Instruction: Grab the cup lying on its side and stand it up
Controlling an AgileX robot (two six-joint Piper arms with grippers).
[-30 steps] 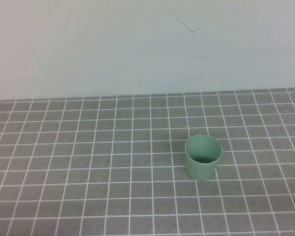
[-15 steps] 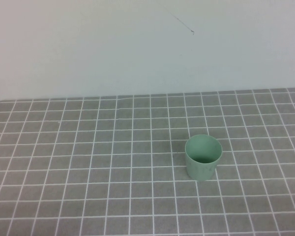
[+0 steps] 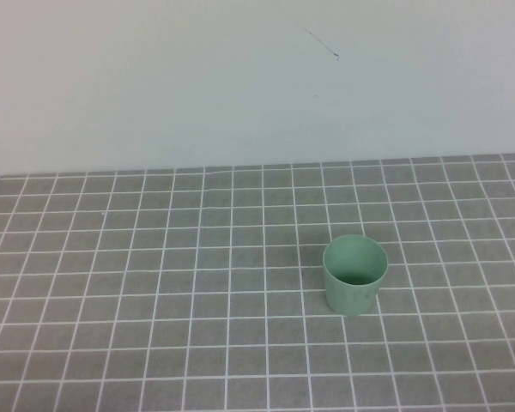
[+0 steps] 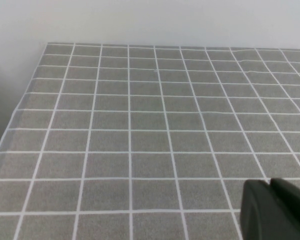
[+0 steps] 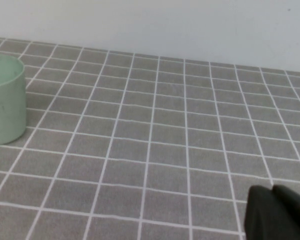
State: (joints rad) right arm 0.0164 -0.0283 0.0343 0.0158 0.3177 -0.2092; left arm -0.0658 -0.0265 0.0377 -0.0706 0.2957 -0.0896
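Cup [image 3: 354,273] stands upright on the gridded bench [image 3: 154,283], mouth up, right of centre, nothing touching it; task end state appears met. Left claw [image 4: 275,210] is held up at the bench's near edge, far from the cup. Right claw [image 5: 277,212] is parked likewise, cup [image 5: 5,100] well off to one side. Both look pulled back for clearance. Open/closed condition: both claws closed.

A grey table [image 3: 154,283] covered in a white-lined grid of square tiles meets a plain pale wall [image 3: 197,86] at its far edge, and one pale mint-green cup [image 3: 354,274] stands upright on it, mouth open upward, right of centre.
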